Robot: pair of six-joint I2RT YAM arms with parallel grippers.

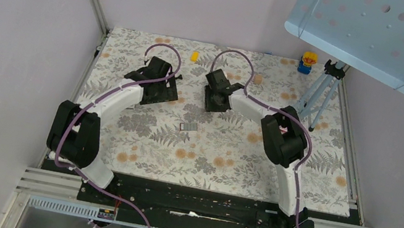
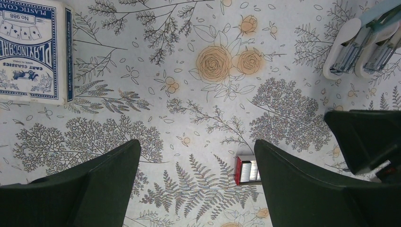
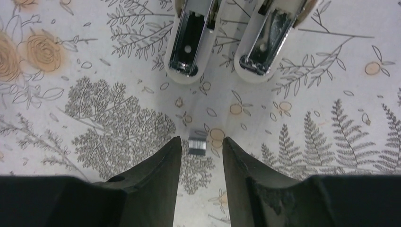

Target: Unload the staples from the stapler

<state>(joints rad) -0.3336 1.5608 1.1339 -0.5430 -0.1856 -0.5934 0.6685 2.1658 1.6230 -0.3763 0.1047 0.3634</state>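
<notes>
The white stapler point(image 3: 227, 42) lies swung open on the flowered cloth, its two metal-lined halves side by side; it also shows in the left wrist view as the stapler point(image 2: 359, 45) at the upper right. A short silver strip of staples point(image 3: 197, 145) lies on the cloth just below it. My right gripper point(image 3: 202, 142) is open, its fingertips either side of the strip with a gap on both sides. My left gripper point(image 2: 196, 144) is wide open over bare cloth, holding nothing. In the top view the left gripper point(image 1: 158, 81) and right gripper point(image 1: 215, 97) hover mid-table.
A red box of staples point(image 2: 247, 170) sits by my left gripper's right finger. A blue playing-card box point(image 2: 33, 52) lies to the far left. A yellow block point(image 1: 194, 56), a toy figure point(image 1: 307, 62) and a tripod point(image 1: 321, 94) under a perforated panel point(image 1: 383, 33) stand at the back.
</notes>
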